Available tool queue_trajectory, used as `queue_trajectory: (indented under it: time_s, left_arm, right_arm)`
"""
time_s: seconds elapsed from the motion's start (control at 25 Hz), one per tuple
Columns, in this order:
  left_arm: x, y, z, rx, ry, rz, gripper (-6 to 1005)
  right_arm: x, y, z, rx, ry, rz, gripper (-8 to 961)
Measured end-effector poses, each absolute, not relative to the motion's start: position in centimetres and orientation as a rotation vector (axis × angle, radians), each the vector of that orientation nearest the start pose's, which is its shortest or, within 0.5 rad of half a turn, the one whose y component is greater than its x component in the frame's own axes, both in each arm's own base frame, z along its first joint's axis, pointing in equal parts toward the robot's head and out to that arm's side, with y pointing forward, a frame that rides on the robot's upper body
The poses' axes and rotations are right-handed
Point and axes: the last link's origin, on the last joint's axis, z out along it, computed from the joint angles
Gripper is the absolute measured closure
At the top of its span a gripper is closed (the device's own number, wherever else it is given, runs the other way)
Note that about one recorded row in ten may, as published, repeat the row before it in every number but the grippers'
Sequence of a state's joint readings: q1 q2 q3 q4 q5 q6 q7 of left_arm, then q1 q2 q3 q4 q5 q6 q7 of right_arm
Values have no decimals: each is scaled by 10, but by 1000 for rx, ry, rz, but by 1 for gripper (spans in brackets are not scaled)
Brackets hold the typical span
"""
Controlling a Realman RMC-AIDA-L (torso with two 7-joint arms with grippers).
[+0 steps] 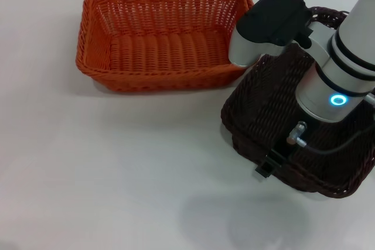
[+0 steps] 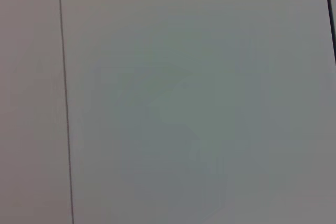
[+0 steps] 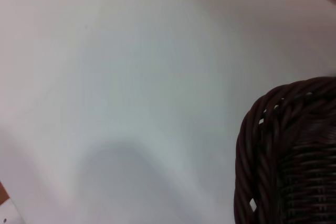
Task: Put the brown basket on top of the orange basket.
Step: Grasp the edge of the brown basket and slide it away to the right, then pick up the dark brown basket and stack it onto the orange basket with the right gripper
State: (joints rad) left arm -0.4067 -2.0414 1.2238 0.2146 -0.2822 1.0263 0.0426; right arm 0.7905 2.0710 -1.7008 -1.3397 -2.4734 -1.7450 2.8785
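From my station I see the right arm reaching in over the brown basket (image 1: pixel 263 109), which sits on the white counter (image 1: pixel 117 168). The right pincer (image 1: pixel 269 165) is at the basket's near rim, where a small dark part of it sticks out just past the edge. The wrist and its glowing blue ring cover most of the fingers, so I cannot tell if the pincer is open, closed, or gripping the rim.

The brown basket lies directly under the pincer and the arm, and its woven floor shows beside the wrist. In the right wrist view 1 braided corner of this basket (image 3: pixel 286 156) fills the edge of the picture, with the bare counter (image 3: pixel 131 77) next to it and a soft shadow on that surface.

The orange basket (image 1: pixel 164 39) stands upright on the counter, beyond the pincer and to its left side. Its right corner comes very near the far rim of the brown basket, but the black arm joint hides that place, so I cannot say if the 2 baskets touch. The brown basket is not on top of the orange one.

The left pincer is not visible in any view; the left wrist camera shows only a pale flat surface (image 2: pixel 199 103) with 2 thin dark lines.
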Motion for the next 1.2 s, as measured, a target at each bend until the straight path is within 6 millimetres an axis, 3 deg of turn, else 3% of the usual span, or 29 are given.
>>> queue_trajectory:
  time_s: [0.04, 0.32, 0.56, 0.72, 1.0, 1.2]
  left_arm:
    - [-394, 337, 92, -1126, -544, -436, 305]
    - [-395, 336, 92, -1126, -543, -435, 305]
    - [-395, 335, 92, -1125, -544, -434, 305]
    - [-396, 334, 92, -1120, -547, -433, 305]
    - [-396, 334, 93, -1119, -546, -433, 305]
    - [-396, 335, 93, -1119, -544, -434, 305]
  right_arm:
    - [114, 317, -49, -2730, 920, -843, 586]
    - [102, 316, -42, -2747, 861, -787, 636]
    - [79, 320, -15, -2743, 808, -637, 644]
    - [68, 323, 3, -2709, 773, -570, 703]
    - [48, 319, 23, -2691, 696, -499, 798]
    - [34, 316, 39, -2657, 645, -455, 797]
